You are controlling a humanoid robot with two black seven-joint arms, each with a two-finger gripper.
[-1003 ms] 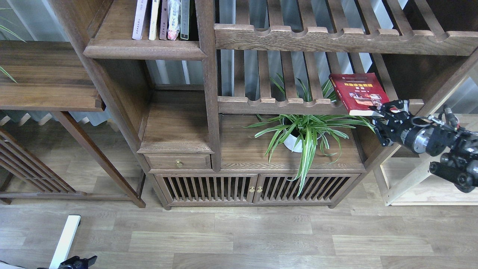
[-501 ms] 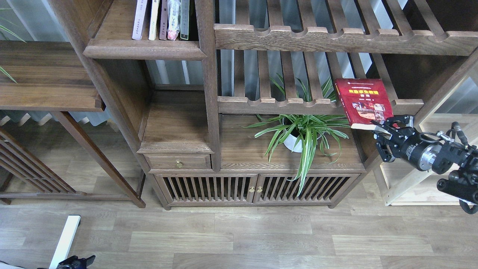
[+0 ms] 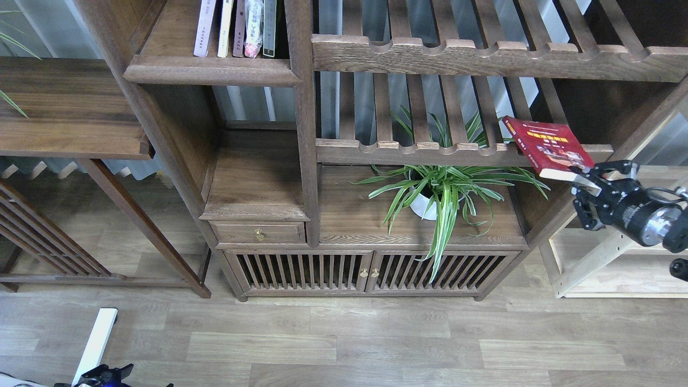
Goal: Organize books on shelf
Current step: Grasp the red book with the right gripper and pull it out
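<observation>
The right gripper (image 3: 583,180) has its jaws clenched on the near corner of the red book (image 3: 548,146), held tilted over the slatted rack's (image 3: 408,151) right end. A potted plant (image 3: 441,188) sits beside it. Other books (image 3: 236,27) stand on the shelf (image 3: 209,69), side by side.

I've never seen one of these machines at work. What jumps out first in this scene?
At the right edge, the right gripper holds a red book by its corner, tilted in front of the slatted rack. Just left of it, a green potted plant spills over the cabinet top. At the top left, a row of books stands upright on the dark shelf.
</observation>
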